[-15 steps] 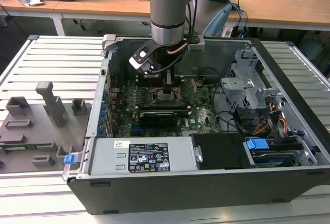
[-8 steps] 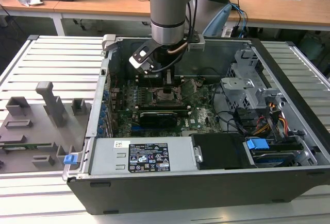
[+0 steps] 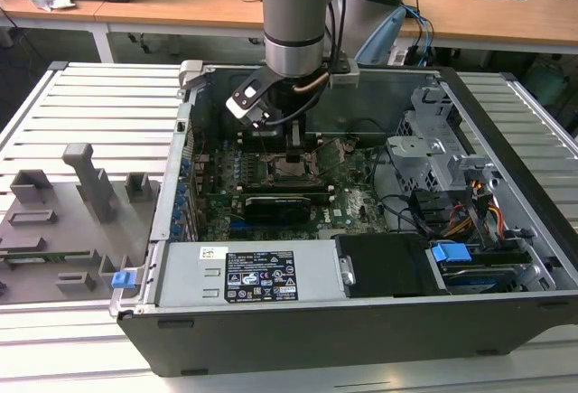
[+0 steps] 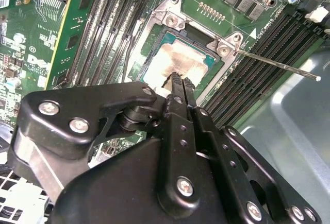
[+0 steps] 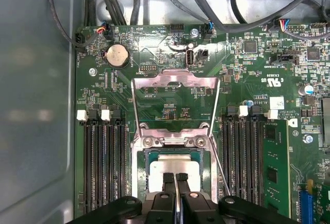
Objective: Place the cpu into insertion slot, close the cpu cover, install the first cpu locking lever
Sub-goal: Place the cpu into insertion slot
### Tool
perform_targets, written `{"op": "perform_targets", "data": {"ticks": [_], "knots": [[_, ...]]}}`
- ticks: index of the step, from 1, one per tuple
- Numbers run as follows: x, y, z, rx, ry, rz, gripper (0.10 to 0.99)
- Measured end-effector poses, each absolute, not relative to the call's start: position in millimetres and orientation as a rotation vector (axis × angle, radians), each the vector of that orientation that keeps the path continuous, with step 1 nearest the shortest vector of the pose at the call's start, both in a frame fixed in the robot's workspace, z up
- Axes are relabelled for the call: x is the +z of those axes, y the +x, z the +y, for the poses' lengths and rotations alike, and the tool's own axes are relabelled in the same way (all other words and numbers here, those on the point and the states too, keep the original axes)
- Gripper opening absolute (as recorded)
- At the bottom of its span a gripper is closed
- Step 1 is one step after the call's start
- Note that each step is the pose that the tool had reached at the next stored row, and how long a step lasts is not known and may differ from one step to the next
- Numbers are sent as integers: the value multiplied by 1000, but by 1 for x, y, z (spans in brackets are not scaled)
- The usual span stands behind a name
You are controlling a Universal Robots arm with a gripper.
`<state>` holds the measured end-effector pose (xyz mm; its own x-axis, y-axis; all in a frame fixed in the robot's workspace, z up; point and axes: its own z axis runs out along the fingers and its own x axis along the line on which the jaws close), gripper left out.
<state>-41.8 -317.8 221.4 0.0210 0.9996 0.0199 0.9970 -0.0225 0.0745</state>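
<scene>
open black computer case (image 3: 361,339) on slatted grey bench (image 3: 90,95) | green motherboard (image 5: 247,80) | thin silver frame cpu cover (image 5: 175,80) hinged up | flat beige-silver cpu (image 5: 172,163) in black-rimmed insertion slot (image 5: 145,170): likely light, stiff, fragile; grip edges | jaws together above it | black memory slots (image 5: 103,167) flank | thin steel lever (image 4: 273,64) unlatched

Gripper (image 5: 175,178) pinched closed over cpu (image 5: 159,166); cpu cover (image 5: 175,81) open.

The cpu (image 5: 157,170) lies in the insertion slot (image 5: 146,168) on the motherboard (image 5: 247,80), with memory slots (image 5: 105,162) flanking it on both sides. The cpu cover (image 5: 174,80) stands swung open beyond its hinge, clear of the cpu. The gripper (image 5: 176,176) hangs right above the cpu, fingertips together.
</scene>
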Motion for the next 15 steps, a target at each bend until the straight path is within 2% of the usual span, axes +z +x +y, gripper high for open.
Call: {"op": "perform_targets", "data": {"ticks": [15], "knots": [[224, -42, -318, 103, 2216, 2168, 153]]}}
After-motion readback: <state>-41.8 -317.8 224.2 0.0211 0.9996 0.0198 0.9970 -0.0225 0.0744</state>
